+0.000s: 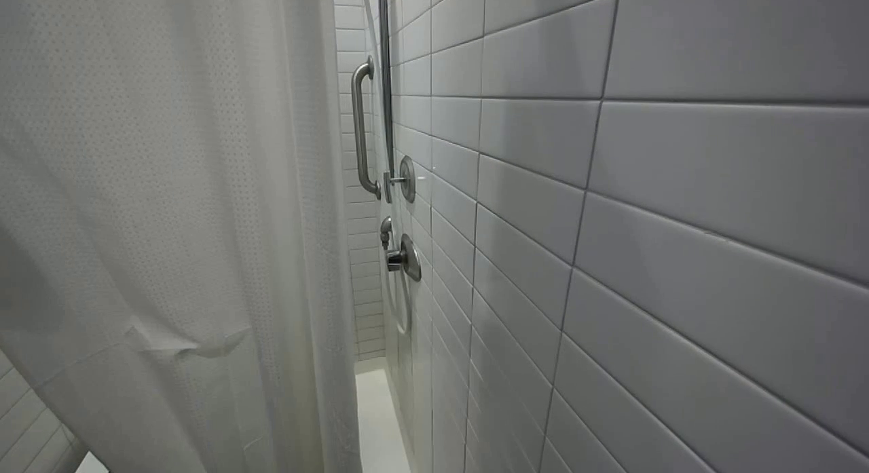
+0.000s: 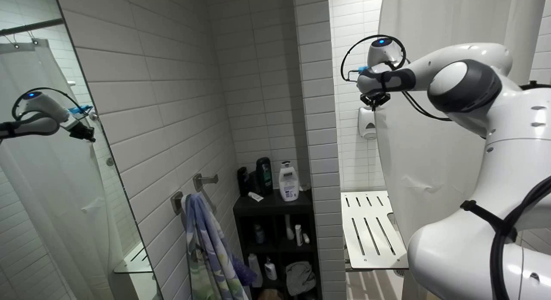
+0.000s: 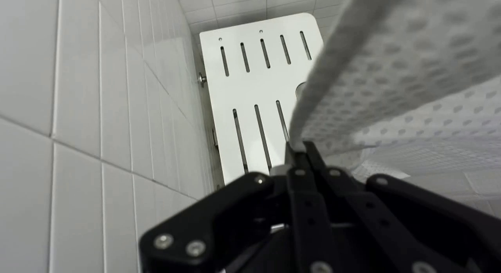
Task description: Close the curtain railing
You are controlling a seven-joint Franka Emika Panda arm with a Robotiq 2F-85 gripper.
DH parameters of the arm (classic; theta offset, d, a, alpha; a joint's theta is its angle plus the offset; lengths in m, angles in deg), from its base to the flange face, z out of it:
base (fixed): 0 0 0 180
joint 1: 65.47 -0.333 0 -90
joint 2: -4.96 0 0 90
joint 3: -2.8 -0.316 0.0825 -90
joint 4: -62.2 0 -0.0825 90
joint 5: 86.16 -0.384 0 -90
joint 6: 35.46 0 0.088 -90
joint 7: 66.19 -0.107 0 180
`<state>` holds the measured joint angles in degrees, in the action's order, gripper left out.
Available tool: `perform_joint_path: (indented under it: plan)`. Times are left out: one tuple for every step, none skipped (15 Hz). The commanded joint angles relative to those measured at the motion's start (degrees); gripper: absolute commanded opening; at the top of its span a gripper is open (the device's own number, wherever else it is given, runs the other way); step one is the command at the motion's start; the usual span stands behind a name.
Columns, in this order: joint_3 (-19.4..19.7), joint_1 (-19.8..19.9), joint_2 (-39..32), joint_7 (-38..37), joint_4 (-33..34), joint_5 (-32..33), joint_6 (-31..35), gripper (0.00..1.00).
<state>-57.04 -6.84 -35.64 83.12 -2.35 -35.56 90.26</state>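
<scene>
In the wrist view, the claw (image 3: 300, 149) at lower middle is closed on the free edge of the shower curtain (image 3: 391, 77); holding the hem rather than the middle of the cloth presumably lets a sideways pull spread the folds. The curtain sweeps to the upper right, covering one side of the white slatted shower bench (image 3: 250, 89), whose slots are likely there for drainage. In an exterior view, the robot arm (image 2: 512, 158) fills the right of the frame and hides much of the curtain behind it; the claw sits at the curtain's edge, upper right, probably high so the pull acts nearer the curtain's top. The curtain rail (image 2: 43, 24) shows only as a cut-off reflection at upper left, in the wall mirror (image 2: 56, 179). A towel (image 2: 215, 252) hangs at lower middle, perhaps to dry, while the lower compartments of the black shelf unit (image 2: 271, 211) hold bottles and a bag. In an exterior view, the curtain fills the left of the frame, its top cut off, and a narrow gap parts it from the tiled wall (image 1: 713, 188); the grab bar (image 1: 358, 127) shows there, while the claw is out of sight.
</scene>
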Motion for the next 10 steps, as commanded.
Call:
perform_joint_path:
  plan:
    - [-15.5, 14.1, -0.5, 0.0, -11.1, 4.8, -2.6, 0.00]
    - [-19.6, 17.2, -1.8, 0.0, -12.8, 6.8, -4.2, 0.00]
    - [-23.4, 19.8, -3.4, 0.0, -14.3, 8.8, -6.1, 0.00]
    - [-27.2, 22.1, -5.4, 0.0, -15.9, 11.3, -8.0, 0.00]
    - [-31.0, 24.3, -7.3, 0.0, -17.7, 14.1, -9.9, 0.00]
    - [-34.6, 26.1, -9.5, 0.0, -19.7, 17.0, -11.7, 0.00]
    - [-37.9, 27.4, -12.1, 0.0, -21.3, 20.1, -13.7, 0.00]
    - [-40.6, 28.4, -14.4, 0.0, -23.0, 22.6, -15.5, 0.00]
    - [-42.6, 28.8, -16.5, 0.0, -24.4, 24.7, -17.1, 0.00]
    - [-44.6, 29.1, -18.8, 0.0, -25.9, 26.8, -18.5, 0.00]
